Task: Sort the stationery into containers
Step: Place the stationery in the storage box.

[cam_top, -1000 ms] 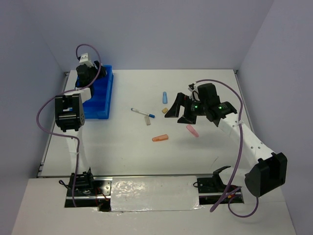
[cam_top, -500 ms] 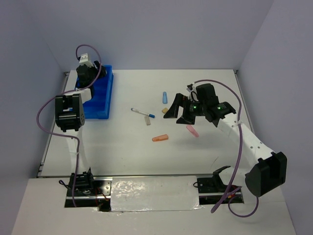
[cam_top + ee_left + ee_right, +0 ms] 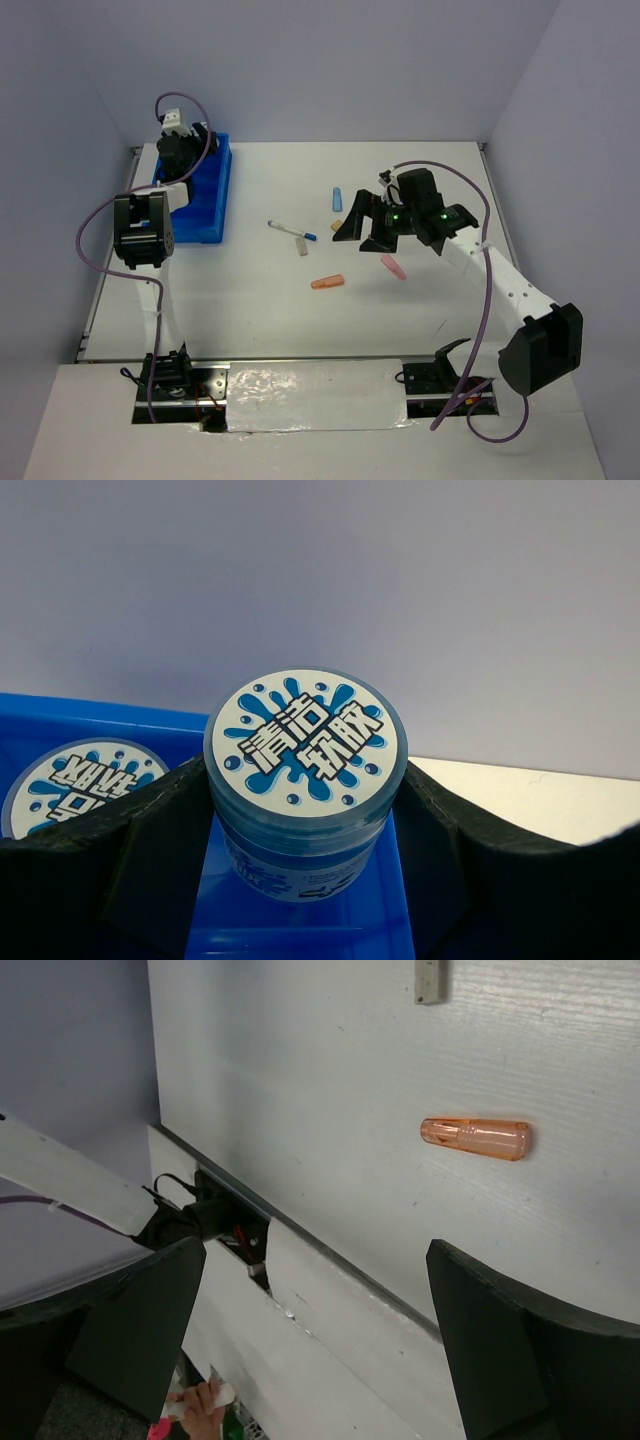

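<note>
My left gripper (image 3: 183, 152) is over the far end of the blue tray (image 3: 207, 205). In the left wrist view it (image 3: 305, 815) is shut on a round blue-white jar (image 3: 305, 740), held upright just above the tray floor (image 3: 300, 930). A second jar (image 3: 70, 785) lies in the tray to the left. My right gripper (image 3: 362, 235) is open and empty above the table, between the light-blue stick (image 3: 337, 200) and the pink stick (image 3: 393, 266). The white pen (image 3: 292, 231), grey eraser (image 3: 302, 247) and orange stick (image 3: 327, 282) lie mid-table. The orange stick also shows in the right wrist view (image 3: 475, 1139).
The grey eraser's end shows at the top of the right wrist view (image 3: 430, 980). The table's near edge with the arm mounts (image 3: 200, 1215) lies under the right gripper's view. Walls enclose the table at the back and on both sides.
My right gripper has shifted slightly left and away from the pink stick, still open. The left gripper stays over the tray's far end with the jar.
</note>
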